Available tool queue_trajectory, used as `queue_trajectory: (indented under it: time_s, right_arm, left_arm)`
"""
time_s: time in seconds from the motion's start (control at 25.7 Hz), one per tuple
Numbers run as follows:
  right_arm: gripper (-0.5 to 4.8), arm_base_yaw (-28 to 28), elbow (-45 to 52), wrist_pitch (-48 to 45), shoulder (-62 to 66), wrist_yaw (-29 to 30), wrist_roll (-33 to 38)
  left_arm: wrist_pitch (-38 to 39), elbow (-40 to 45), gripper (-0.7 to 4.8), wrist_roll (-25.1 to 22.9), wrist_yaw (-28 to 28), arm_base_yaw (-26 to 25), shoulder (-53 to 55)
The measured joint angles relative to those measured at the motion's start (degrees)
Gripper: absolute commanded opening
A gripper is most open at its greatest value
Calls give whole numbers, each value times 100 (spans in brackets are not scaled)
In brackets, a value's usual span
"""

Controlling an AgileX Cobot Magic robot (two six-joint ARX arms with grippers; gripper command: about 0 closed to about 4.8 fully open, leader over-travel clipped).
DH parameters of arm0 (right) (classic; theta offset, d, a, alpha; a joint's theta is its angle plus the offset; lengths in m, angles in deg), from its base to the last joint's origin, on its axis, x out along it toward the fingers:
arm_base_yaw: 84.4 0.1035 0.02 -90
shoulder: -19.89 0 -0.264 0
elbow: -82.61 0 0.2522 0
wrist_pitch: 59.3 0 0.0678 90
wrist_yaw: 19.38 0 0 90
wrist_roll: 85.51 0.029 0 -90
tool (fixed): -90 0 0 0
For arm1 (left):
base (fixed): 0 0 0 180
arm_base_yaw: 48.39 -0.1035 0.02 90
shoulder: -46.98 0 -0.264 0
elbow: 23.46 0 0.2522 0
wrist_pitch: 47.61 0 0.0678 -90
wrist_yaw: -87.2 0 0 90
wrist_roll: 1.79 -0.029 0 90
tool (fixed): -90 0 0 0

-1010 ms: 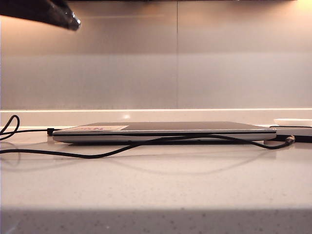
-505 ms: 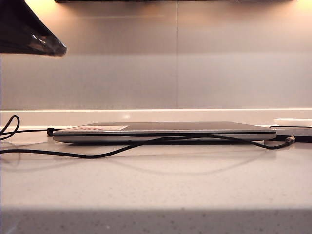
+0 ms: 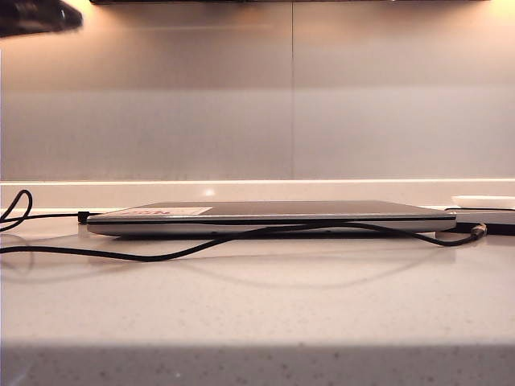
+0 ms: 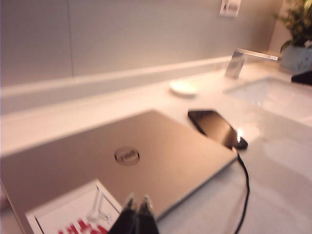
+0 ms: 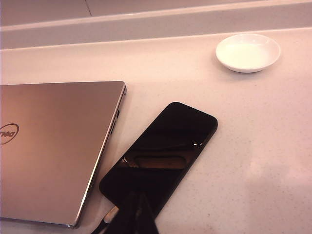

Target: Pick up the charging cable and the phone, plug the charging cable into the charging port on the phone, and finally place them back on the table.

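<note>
1. The thin flat black phone (image 5: 161, 153) is seen lying flat on the pale speckled counter (image 5: 253, 146), screen up, just beside the closed silver-grey laptop (image 5: 53, 146); the two are apart by a narrow gap.
2. The thin black charging cable (image 3: 161, 255) is laid along the counter in front of the laptop; its light connector tip (image 5: 111, 213) is seen at the phone's near short edge. Whether it is seated in the port can't be told.
3. A 2nd black cord (image 3: 16, 211) is looped at the far left of the ext. view.
4. A small white round dish (image 5: 248, 51) is set near the back wall, well apart from the phone.
5. The left end effector (image 4: 137, 208) is held high, off to the left of the laptop, fingers pressed together, nothing gripped.
6. The right end effector (image 5: 137, 210) is poised over the phone's near end, fingers together, nothing gripped.
</note>
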Motion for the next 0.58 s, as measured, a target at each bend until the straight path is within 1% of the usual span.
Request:
queue_trajectory:
  time_s: [0.04,0.12,0.19,0.35,0.58]
  right_arm:
    - [-1,0,0,0,0,0,0]
    - [-1,0,0,2,0,0,0]
    - [-1,0,0,2,0,0,0]
    - [-1,0,0,2,0,0,0]
    - [-1,4,0,2,0,0,0]
  left_arm:
    - [50,26,-6,-155,4,-92,-219]
    - [90,22,-6,-210,4,-282,-444]
    - [131,17,-5,-223,4,-645,-610]
    - [291,24,-5,-223,-7,-1606,-1012]
    - [297,179,-5,-223,-22,-2640,-1512]
